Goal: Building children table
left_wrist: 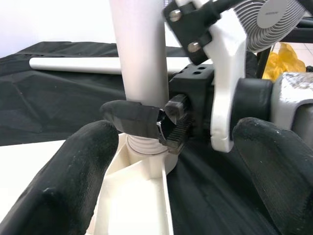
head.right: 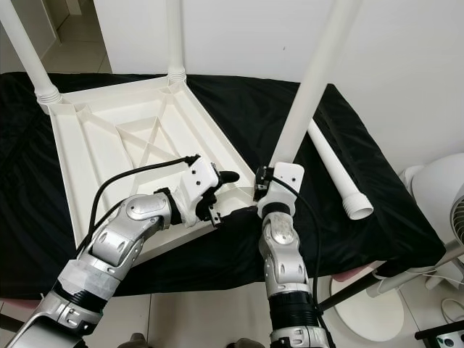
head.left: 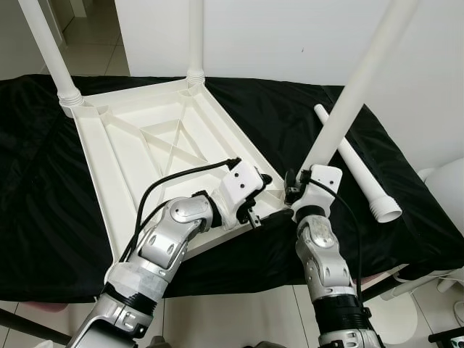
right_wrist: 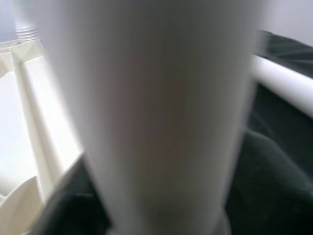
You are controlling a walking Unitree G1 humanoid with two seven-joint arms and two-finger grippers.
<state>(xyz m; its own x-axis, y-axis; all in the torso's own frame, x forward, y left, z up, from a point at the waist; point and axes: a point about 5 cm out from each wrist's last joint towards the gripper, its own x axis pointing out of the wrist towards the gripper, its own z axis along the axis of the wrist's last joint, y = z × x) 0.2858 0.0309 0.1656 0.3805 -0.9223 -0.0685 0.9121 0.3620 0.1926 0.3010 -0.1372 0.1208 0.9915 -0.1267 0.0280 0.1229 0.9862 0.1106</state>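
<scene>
Your white tabletop point(head.left: 145, 159) lies upside down on the surface, which is covered by a black cloth point(head.left: 43, 217). Two legs already stand upright in its far corners: the far-left leg point(head.left: 47, 51) and the far-middle leg point(head.left: 196, 40).

Your right hand point(head.left: 293, 190) is closed around a third leg point(head.left: 355, 87) low on its shaft, holding it tilted with its foot end at the near right corner of the tabletop. In the left wrist view you can see that leg's ribbed end point(left_wrist: 144, 144) sitting in the corner socket, with the right hand's fingers point(left_wrist: 137, 117) clamped on the shaft just above it.

Your left hand point(head.left: 255, 190) hovers above the tabletop's near edge just beside that corner, its fingers point(left_wrist: 63, 186) spread apart and gripping nothing.

A fourth leg point(head.left: 355, 167) lies loose on the cloth to the right, well apart from the tabletop. A white fan point(head.right: 435, 188) stands off the right end of the surface.
</scene>
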